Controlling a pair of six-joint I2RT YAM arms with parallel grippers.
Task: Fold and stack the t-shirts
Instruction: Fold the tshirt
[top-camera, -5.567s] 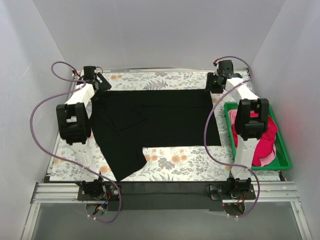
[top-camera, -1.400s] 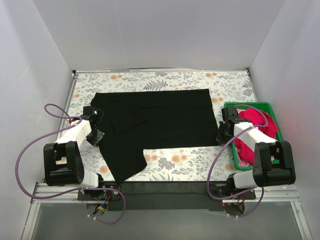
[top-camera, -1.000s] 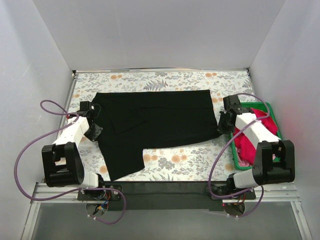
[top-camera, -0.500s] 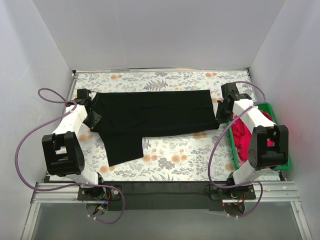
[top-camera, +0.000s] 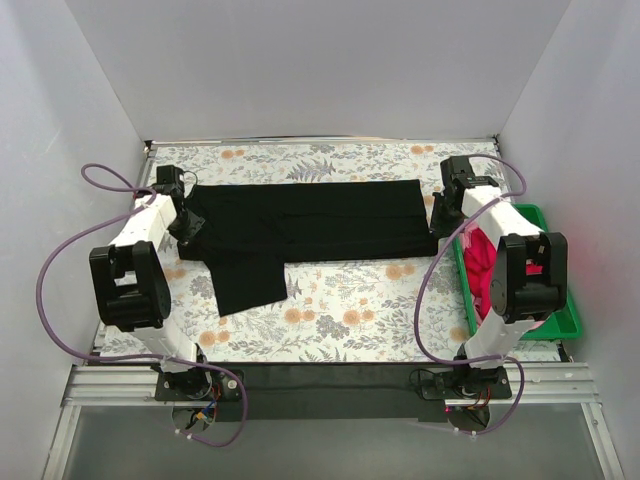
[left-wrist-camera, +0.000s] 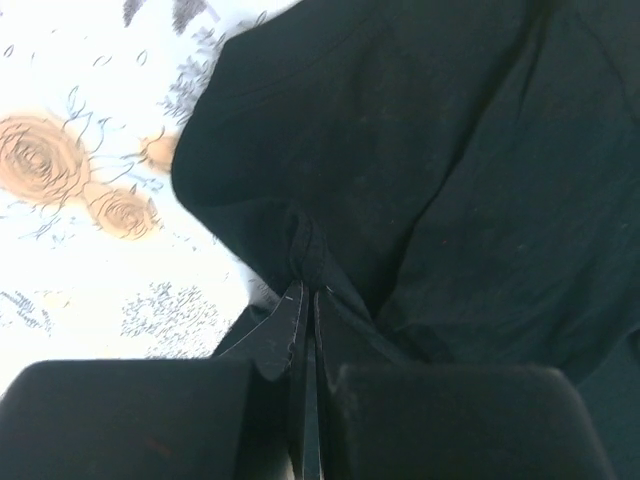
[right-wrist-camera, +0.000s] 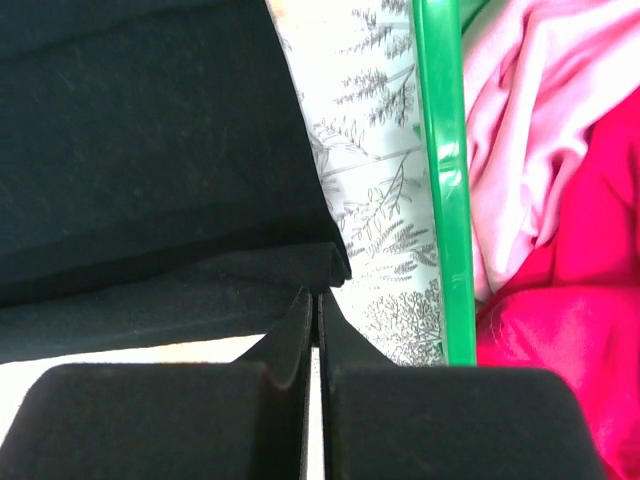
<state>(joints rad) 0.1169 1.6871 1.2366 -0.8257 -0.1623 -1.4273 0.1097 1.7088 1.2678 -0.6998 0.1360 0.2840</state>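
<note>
2 arms reach out, each pinching 1 end of the black shirt (top-camera: 310, 215).
The left pincer (top-camera: 187, 227) is clenched on bunched cloth at its left end, the right pincer (top-camera: 440, 223) on its folded near-right corner. Both arms stretch forward along the desk's (top-camera: 350, 310) sides, wrists turned inward. The shirt lies banded across the far desk, 1 flap trailing near-left. The red shirt (top-camera: 478, 262) sits in the crate (top-camera: 560, 325).
</note>
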